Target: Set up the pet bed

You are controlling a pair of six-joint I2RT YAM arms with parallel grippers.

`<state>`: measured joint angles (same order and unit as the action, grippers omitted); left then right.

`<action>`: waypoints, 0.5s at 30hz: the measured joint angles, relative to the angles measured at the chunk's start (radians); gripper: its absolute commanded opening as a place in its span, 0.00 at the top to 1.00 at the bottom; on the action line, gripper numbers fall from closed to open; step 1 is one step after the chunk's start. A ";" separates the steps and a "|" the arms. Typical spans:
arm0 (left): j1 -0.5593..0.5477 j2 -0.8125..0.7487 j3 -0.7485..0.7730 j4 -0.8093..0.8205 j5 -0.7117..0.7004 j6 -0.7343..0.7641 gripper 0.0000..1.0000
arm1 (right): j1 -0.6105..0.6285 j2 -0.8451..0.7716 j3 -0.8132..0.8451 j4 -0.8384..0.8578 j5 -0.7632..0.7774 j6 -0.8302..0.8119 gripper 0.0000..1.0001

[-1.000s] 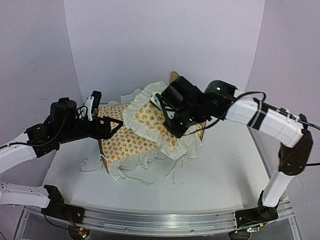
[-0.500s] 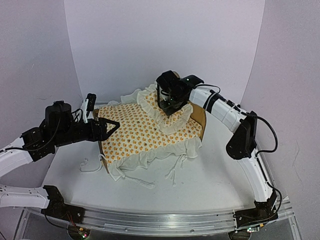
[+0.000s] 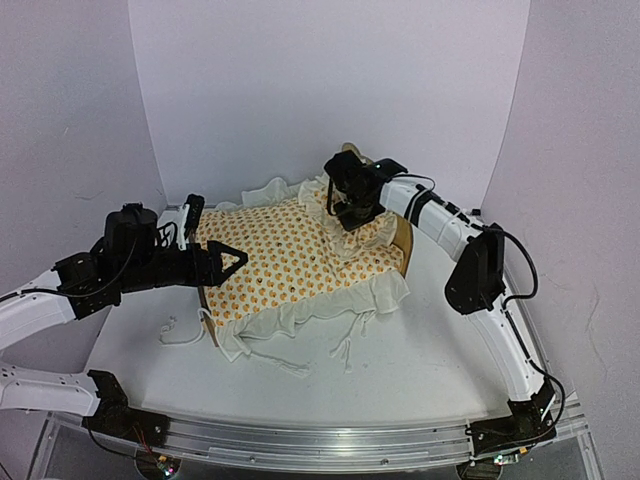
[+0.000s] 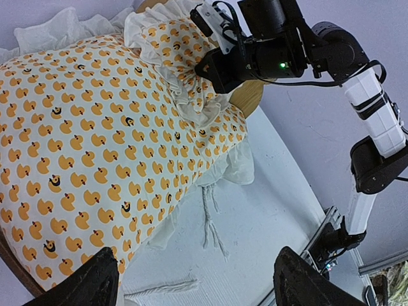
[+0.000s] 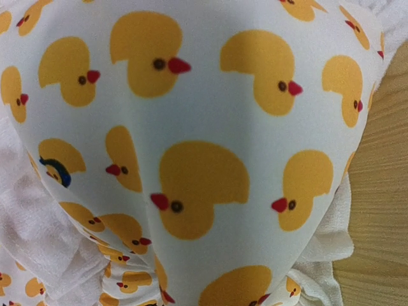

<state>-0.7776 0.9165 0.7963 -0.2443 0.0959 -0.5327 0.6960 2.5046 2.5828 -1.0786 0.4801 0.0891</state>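
The pet bed shows only as a plywood headboard (image 3: 403,240) (image 4: 250,95) (image 5: 377,191) and a strip of footboard (image 3: 205,318); duck-print bedding (image 3: 275,268) (image 4: 76,134) with white ruffles covers the rest. The small matching pillow (image 3: 352,228) (image 4: 169,41) (image 5: 204,159) lies at the headboard end. My right gripper (image 3: 348,208) (image 4: 213,57) is down on it and shut on its fabric, which fills the right wrist view and hides the fingers. At the foot end my left gripper (image 3: 224,262) (image 4: 204,287) stands open and empty, just off the bedding's corner.
White tie cords trail from the bedding onto the white table, in front (image 3: 350,345) (image 4: 217,213) and at the left (image 3: 178,330). White backdrop walls close in behind and on both sides. An aluminium rail (image 3: 320,440) runs along the near edge.
My right arm has carried the pillow from over the middle of the bed back to the headboard end and lowered it there. The left gripper has barely moved, still open.
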 measured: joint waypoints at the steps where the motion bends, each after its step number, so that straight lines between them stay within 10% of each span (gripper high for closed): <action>1: 0.000 0.002 0.000 0.000 0.003 0.000 0.16 | 0.000 0.005 0.000 0.006 0.008 0.003 1.00; 15: 0.000 0.001 0.000 0.000 0.014 -0.001 0.16 | -0.011 0.020 0.001 0.068 0.045 0.040 0.66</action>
<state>-0.7776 0.9176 0.7963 -0.2440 0.1097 -0.5339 0.6849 2.5248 2.5835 -1.0103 0.5247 0.1291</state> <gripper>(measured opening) 0.840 0.283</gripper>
